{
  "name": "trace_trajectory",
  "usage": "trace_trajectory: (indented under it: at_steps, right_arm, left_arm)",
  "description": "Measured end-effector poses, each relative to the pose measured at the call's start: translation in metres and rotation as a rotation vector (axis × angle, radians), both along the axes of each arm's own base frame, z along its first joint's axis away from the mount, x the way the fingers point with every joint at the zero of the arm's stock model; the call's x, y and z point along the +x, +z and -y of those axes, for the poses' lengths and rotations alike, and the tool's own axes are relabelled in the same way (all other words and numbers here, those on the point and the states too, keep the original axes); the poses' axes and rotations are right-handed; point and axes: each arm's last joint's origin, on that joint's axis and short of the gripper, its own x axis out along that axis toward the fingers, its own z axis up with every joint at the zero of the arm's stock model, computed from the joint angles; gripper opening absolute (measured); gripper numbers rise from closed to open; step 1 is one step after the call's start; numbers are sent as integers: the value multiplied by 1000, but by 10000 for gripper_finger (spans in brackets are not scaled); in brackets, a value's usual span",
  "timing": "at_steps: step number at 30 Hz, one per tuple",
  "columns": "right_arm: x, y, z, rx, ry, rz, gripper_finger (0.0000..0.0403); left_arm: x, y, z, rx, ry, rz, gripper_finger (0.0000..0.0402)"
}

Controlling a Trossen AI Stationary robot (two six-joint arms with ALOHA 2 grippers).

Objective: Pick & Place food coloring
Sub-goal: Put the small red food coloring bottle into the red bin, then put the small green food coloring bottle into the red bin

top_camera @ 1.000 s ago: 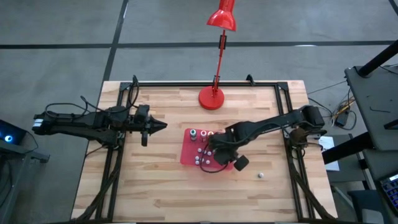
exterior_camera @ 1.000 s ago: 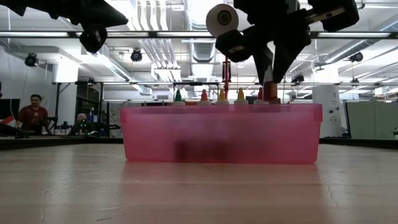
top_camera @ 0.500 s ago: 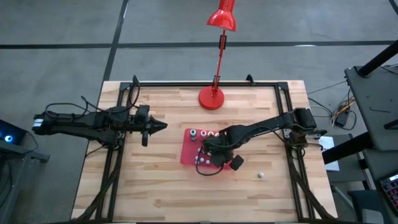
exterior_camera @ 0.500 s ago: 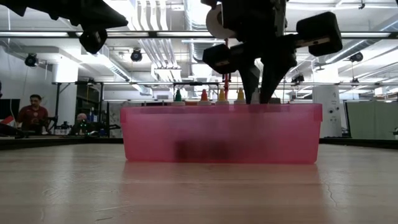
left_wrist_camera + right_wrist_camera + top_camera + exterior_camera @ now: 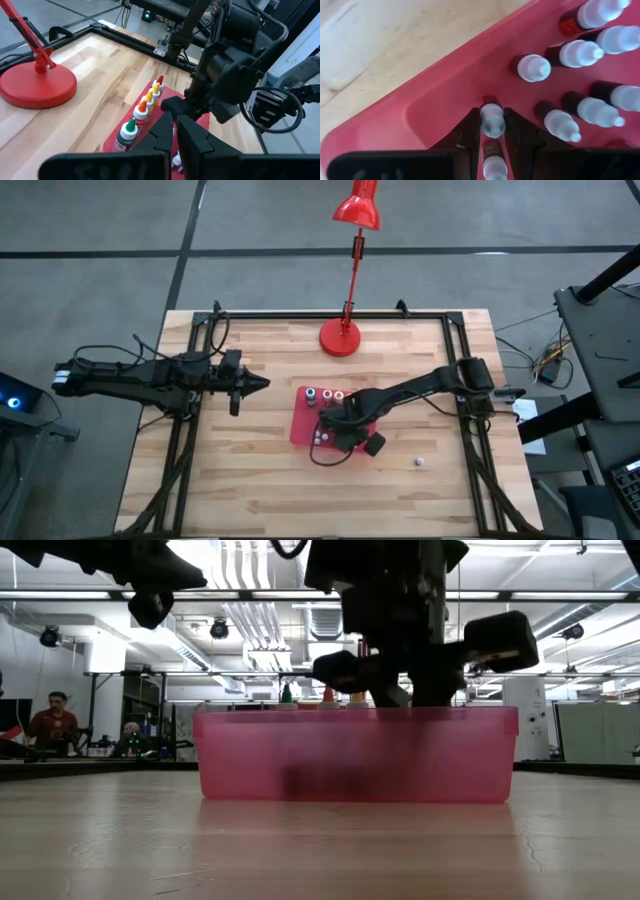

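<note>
Right end effector [image 5: 492, 131] is gripping an upright white-capped bottle [image 5: 492, 120] inside the red tray [image 5: 435, 100], near its corner; left end effector [image 5: 262, 383], clenched, is waiting farther left over the desk [image 5: 250, 480].

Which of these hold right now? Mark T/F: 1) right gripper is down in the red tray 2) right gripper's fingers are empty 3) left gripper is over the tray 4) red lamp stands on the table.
1) True: the right gripper is inside the red tray.
2) False: its fingers clamp a white-capped bottle.
3) False: the left gripper hangs shut, off the tray's left side.
4) True: the red lamp stands behind the tray.
</note>
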Motion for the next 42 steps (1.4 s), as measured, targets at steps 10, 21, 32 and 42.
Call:
trace_trajectory:
  at_steps: [10, 21, 32, 42]
  right_arm:
    - [3, -5, 1, -21, -28, 1, 63]
    - [2, -6, 1, -22, -31, -1, 99]
    - [2, -4, 1, -21, -42, -8, 127]
    - [14, 25, -1, -4, -82, 42, 145]
  left_arm:
    - [2, -1, 0, 0, 0, -8, 0]
    - [1, -1, 0, 1, 0, -8, 0]
    - [1, -1, 0, 1, 0, -8, 0]
    - [2, -1, 0, 1, 0, -8, 0]
